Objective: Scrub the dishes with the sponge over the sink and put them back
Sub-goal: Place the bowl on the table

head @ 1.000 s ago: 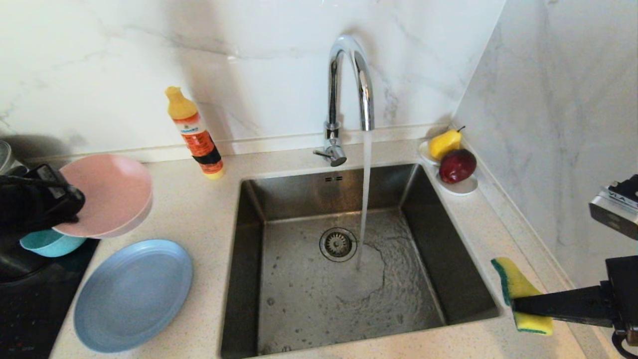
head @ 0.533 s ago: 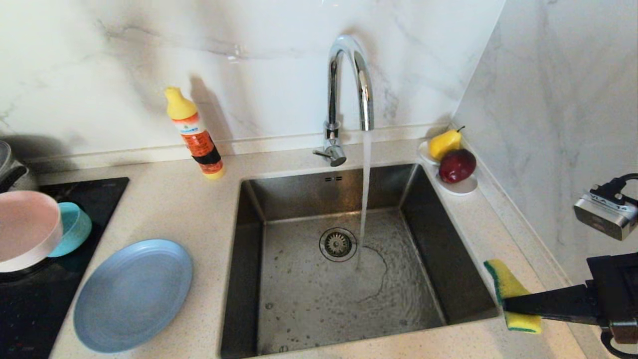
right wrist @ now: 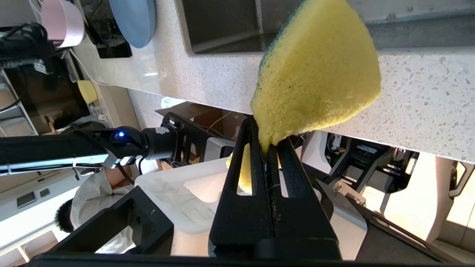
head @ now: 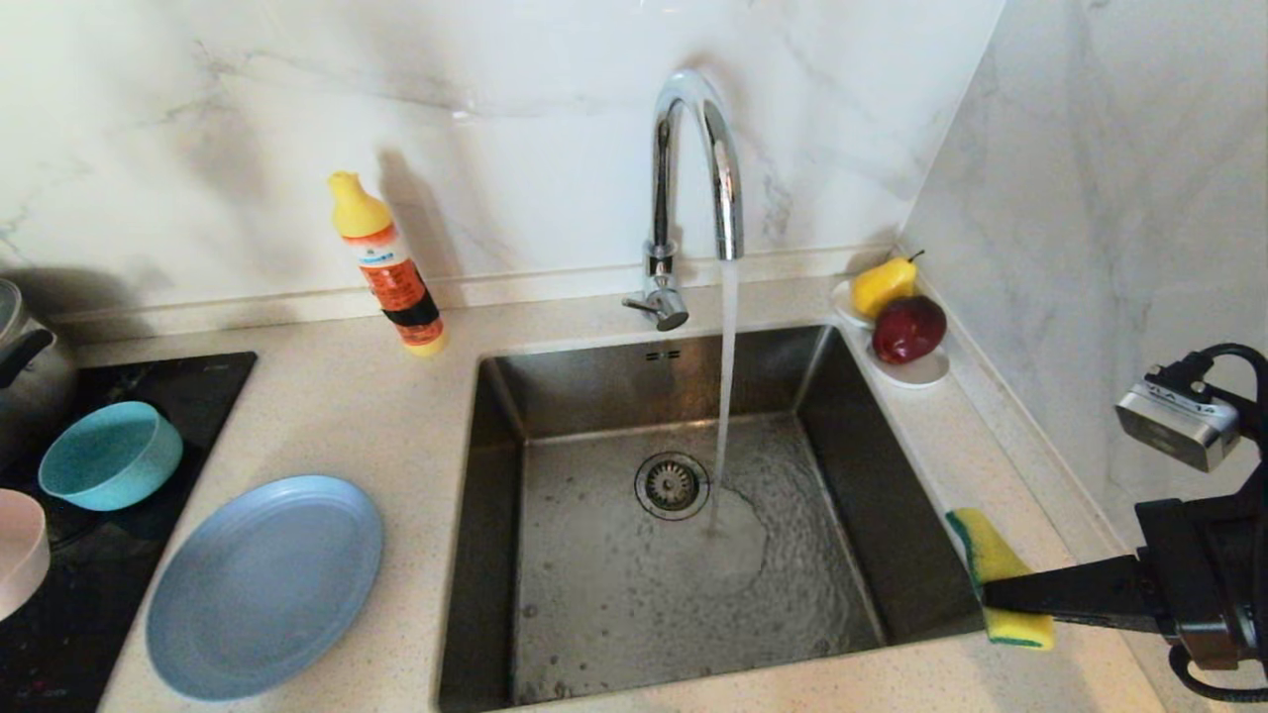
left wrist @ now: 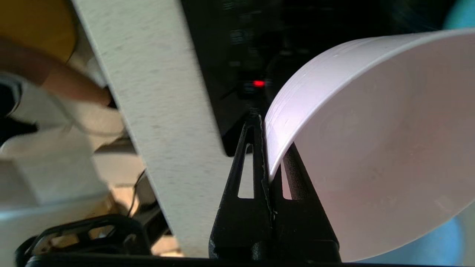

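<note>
Here, nearest me, my right gripper (right wrist: 268, 146) is clamped on the sponge (head: 996, 576), pinching its lower edge so the yellow body stands up above my fingers with the green face turned toward the sink (head: 892, 515); in the head view it hangs just over the counter (head: 416, 426) at the sink's near right corner, at the basin's rim. Off at the left edge, my left gripper (left wrist: 268, 148) is closed tight on the rim of the pink bowl (left wrist: 371, 148), which is tipped on its side, its hollow facing the wrist camera; from the head only a sliver of that bowl shows, above the black hob (head: 99, 594). Beside the hob, the blue plate (head: 263, 584) lies flat on the counter, close to the sink's left wall but not touching it. A little farther back the teal bowl (head: 109, 456) sits upright on the hob, with a steel pot (head: 30, 381) just behind it. In the middle, water runs from the tap (head: 693, 168) into the sink and spreads just right of the drain (head: 672, 485). At the back, a detergent bottle (head: 386, 262) leans near the wall, and a white dish (head: 916, 371) at the sink's far right corner carries a pear (head: 884, 285) and an apple (head: 909, 329).
</note>
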